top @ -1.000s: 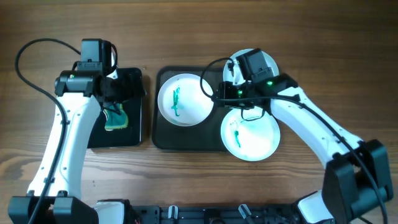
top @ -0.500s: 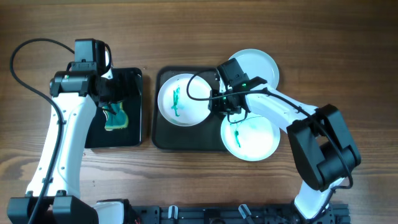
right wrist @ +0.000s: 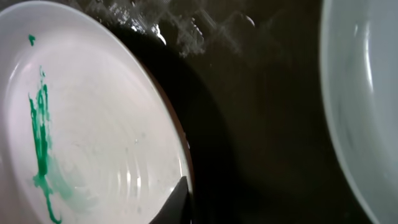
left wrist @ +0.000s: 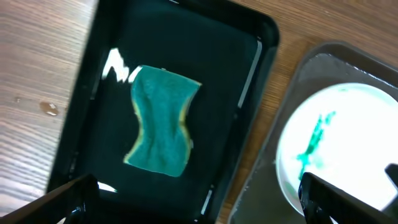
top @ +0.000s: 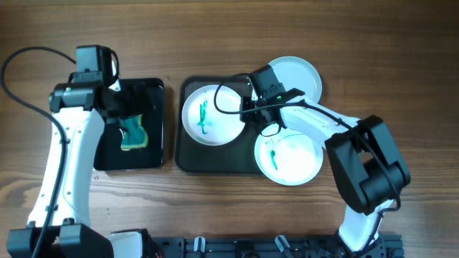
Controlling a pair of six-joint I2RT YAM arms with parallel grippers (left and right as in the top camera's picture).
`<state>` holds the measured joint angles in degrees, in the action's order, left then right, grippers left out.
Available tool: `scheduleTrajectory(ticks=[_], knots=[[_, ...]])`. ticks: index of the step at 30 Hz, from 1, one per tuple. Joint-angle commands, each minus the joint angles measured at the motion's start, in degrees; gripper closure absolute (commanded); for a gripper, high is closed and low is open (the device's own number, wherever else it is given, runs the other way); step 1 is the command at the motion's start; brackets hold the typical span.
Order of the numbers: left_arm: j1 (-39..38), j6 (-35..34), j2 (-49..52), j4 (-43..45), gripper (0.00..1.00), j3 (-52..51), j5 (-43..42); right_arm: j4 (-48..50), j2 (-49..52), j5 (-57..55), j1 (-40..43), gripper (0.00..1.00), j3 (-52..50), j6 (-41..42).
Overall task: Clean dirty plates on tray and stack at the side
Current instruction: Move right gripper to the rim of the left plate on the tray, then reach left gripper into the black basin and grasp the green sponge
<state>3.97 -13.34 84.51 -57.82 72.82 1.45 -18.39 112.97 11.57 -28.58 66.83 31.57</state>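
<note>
We find a narrow black plastic tray [top: 154, 143] near the wooden table's [top: 358, 43] left edge, with a green sponge [top: 133, 133] in it. To its right lies the large dark rectangular tray [top: 215, 159]. A smeared white round plate [top: 208, 118] sits in its left half, another smeared white round plate [top: 290, 159] overhangs its near right corner, and a plain white round plate [top: 301, 75] lies off its far right corner.

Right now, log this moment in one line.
left gripper open over sponge tray | right gripper shut at left plate rim, on tray

Small black tray [top: 155, 147]: rectangular, rounded corners, low rim, glossy highlights; lies flat on table, left part of overhead view.
Green sponge [left wrist: 160, 121]: waisted outline, pale edge; lies flat inside small black tray, near middle.
Wooden table [top: 215, 208]: brown grain.
Water droplet [left wrist: 48, 109]: on table, just beside small black tray.
</note>
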Motion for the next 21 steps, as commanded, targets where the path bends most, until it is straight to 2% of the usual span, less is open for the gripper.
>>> scheduleTrajectory(ticks=[1,9,13,18,21], knots=[[2.95,1.66,2.43,0.17,0.00,0.70,1.01,-0.15,1.86,0.48,0.04,0.96,0.63,-0.07],[3.67,7.74,10.29,-0.26,0.03,0.70,-0.57,-0.98,1.86,0.48,0.04,0.96,0.63,-0.07],[3.80,9.94,15.30,-0.28,0.16,0.70,-2.03,-1.01,1.86,0.48,0.04,0.96,0.63,-0.11],[6.95,10.12,20.35,0.02,0.26,0.70,-2.43,-1.11,1.86,0.48,0.04,0.96,0.63,-1.25],[8.76,15.28,22.67,1.51,0.29,0.68,-9.53,-1.36,1.86,0.48,0.04,0.95,0.63,-1.22]])
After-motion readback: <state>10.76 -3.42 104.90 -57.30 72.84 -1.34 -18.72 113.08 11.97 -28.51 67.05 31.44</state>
